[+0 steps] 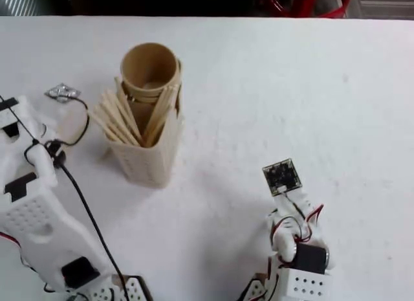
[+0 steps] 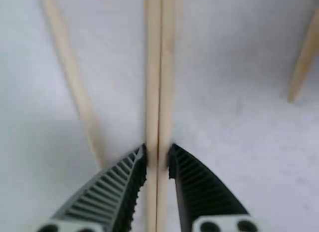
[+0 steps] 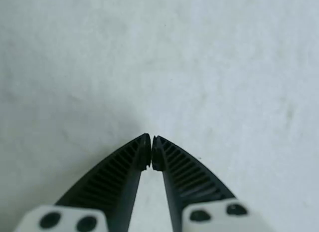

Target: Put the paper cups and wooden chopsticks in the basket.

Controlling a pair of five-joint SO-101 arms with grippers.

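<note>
A cream perforated basket [image 1: 152,160] stands left of the table's middle. A brown paper cup [image 1: 150,69] sits upright in its far end, and several wooden chopsticks [image 1: 123,120] lean fanned out in its near end. My left gripper [image 2: 157,154] is shut on a pair of chopsticks [image 2: 159,82] that run straight out between its fingers, over white table. Another chopstick [image 2: 70,77] lies beside the pair, and one more chopstick tip [image 2: 304,62] shows at the edge. My right gripper [image 3: 151,151] is shut on nothing, just above bare table.
The left arm [image 1: 32,210] with its black cable [image 1: 81,204] stands to the left of the basket. The right arm [image 1: 294,249] is folded at the front right. White table [image 1: 310,87] stretches to the right and behind the basket.
</note>
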